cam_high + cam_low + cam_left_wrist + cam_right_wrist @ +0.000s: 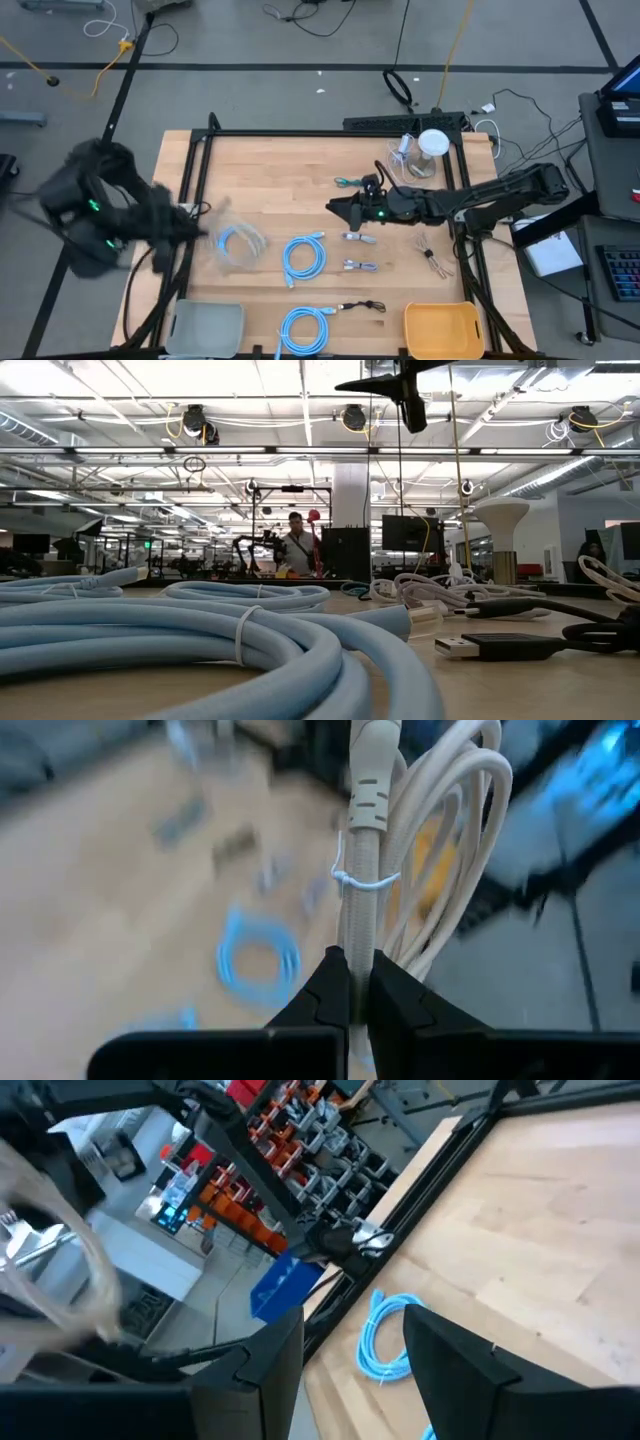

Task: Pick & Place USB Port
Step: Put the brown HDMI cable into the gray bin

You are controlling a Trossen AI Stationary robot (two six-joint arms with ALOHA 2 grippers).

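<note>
A cream USB cable (420,840), coiled and tied with a white zip tie, is in my left gripper (358,970), which is shut on it. In the high view the left gripper (205,232) is over the table's left edge, with the blurred pale coil (238,243) beyond it. My right gripper (340,208) is open above the table's middle and holds nothing; in its wrist view the fingers (350,1325) frame a blue cable coil (385,1342) far below. It also shows at the top of the low view (400,385). My left gripper pinches the cream cable's bundled strands (360,925) between its two fingers, just below the zip tie. The fingers lie along the strands. The coil's loops (470,790) and a moulded plug end (372,770) reach out past the fingertips, above the table.
Three blue cable coils (303,255) (305,328) lie on the wooden table. Small cables (360,238) (360,266) (362,306) (432,258) lie near the middle and right. A grey bin (207,328) and a yellow bin (442,328) sit at the near edge. A white object (432,150) stands at the far right.
</note>
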